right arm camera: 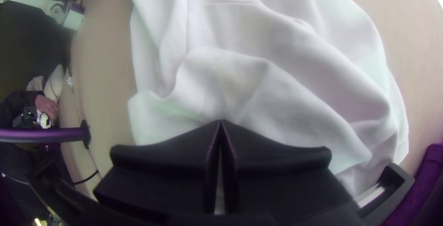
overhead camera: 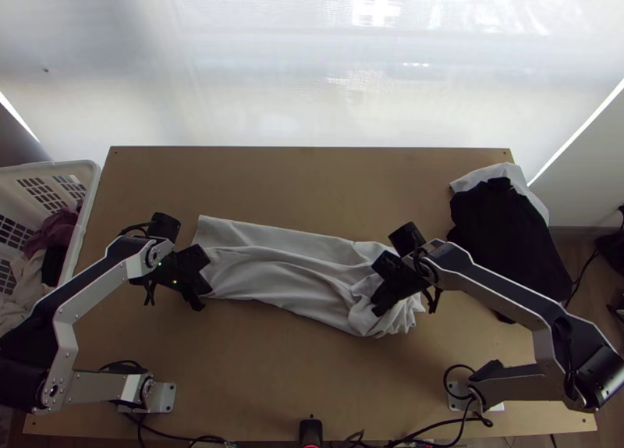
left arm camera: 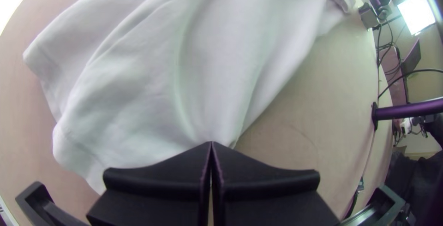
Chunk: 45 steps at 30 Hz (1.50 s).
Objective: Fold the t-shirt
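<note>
1. Progress: shirt point(overhead camera: 288, 264) lies as a long, narrow band, so some lengthwise folding or gathering looks done. Layers are uneven: creases run along the band and its right end is bunched. Judged partway, no neat packet formed.
2. Left to do (judgement): smooth the bunched end, square the edges, then fold across the band to shorten it. Risk: folding over the bunch would lock the wrinkles in.
3. Position: shirt across the middle of the table point(overhead camera: 273, 385), well apart from the table's near edge.
4. Long axis: roughly left to right on the table, slanted; right end nearer the table's near edge than left end. Left end flatter, with a fairly straight edge; right end crumpled. Which end is collar or hem: cannot tell.
5. Left gripper point(left arm camera: 211, 144): over the table's left part, at the near corner of the shirt's left end. Jaws pressed together; cloth creases converge at the tips, read as a pinch of shirt.
6. Right gripper point(right arm camera: 221, 122): over the table's right part, at the bunched end. Jaws pressed together at the tips, cloth drawn up there, read as a pinch of shirt.
7. Also noted: black cloth point(overhead camera: 499, 229) over white cloth point(overhead camera: 487, 175) at the table's right side; basket point(overhead camera: 92, 190) beside the table's left edge.
</note>
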Available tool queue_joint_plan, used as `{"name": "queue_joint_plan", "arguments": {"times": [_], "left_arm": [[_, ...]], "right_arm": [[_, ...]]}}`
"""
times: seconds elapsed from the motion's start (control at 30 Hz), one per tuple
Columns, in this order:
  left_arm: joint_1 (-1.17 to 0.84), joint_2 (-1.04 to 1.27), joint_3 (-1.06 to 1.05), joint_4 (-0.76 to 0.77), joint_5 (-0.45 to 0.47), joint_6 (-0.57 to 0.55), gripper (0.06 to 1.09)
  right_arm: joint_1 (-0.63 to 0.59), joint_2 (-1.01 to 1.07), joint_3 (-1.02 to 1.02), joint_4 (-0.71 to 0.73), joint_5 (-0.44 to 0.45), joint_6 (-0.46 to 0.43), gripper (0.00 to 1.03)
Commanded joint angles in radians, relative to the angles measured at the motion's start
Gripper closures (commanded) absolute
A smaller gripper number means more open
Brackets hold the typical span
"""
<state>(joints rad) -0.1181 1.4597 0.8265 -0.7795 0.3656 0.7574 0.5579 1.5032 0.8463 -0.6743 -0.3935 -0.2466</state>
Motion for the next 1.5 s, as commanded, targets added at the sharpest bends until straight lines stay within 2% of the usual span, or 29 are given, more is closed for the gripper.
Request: {"name": "queue_joint_plan", "arguments": {"times": [0.0,0.27,0.33,0.4,0.47,0.5,0.57,0.6,0.7,0.87,1.13,1.47], "left_arm": [[-0.028,-0.045,-0.032,-0.014,-0.001,0.01,1.03],[0.057,-0.013,0.053,-0.006,-0.002,0.034,1.03],[0.101,-0.013,0.077,-0.006,-0.001,0.054,0.99],[0.144,-0.019,0.112,-0.009,0.003,0.054,0.87],[0.175,-0.027,0.151,-0.021,0.003,0.054,0.83],[0.19,-0.033,0.169,-0.027,0.004,0.054,0.76],[0.219,-0.035,0.204,-0.044,0.007,0.046,0.46],[0.233,-0.033,0.218,-0.052,0.007,0.046,0.35],[0.288,0.004,0.27,-0.083,0.012,0.04,0.25],[0.351,0.123,0.364,-0.23,0.065,0.022,0.18],[0.379,0.323,0.496,-0.438,0.177,0.008,0.16],[0.396,0.419,0.522,-0.402,0.199,-0.003,0.16]], "right_arm": [[0.014,-0.052,-0.038,-0.008,-0.002,0.0,1.0],[0.002,-0.038,0.01,-0.008,0.01,0.0,1.0],[-0.006,-0.038,0.02,-0.01,0.01,0.003,1.0],[-0.01,-0.043,0.034,-0.016,0.01,0.003,1.0],[-0.01,-0.047,0.05,-0.021,0.01,0.007,1.0],[-0.009,-0.049,0.056,-0.022,0.01,0.009,1.0],[-0.009,-0.047,0.069,-0.022,0.01,0.01,1.0],[-0.009,-0.047,0.074,-0.022,0.012,0.012,1.0],[-0.009,-0.044,0.077,-0.022,0.012,0.01,1.0],[-0.007,-0.046,0.074,-0.022,0.012,0.01,1.0],[-0.006,-0.051,0.074,-0.022,0.012,0.006,1.0],[-0.001,-0.061,0.076,-0.022,0.012,0.006,1.0]]}}
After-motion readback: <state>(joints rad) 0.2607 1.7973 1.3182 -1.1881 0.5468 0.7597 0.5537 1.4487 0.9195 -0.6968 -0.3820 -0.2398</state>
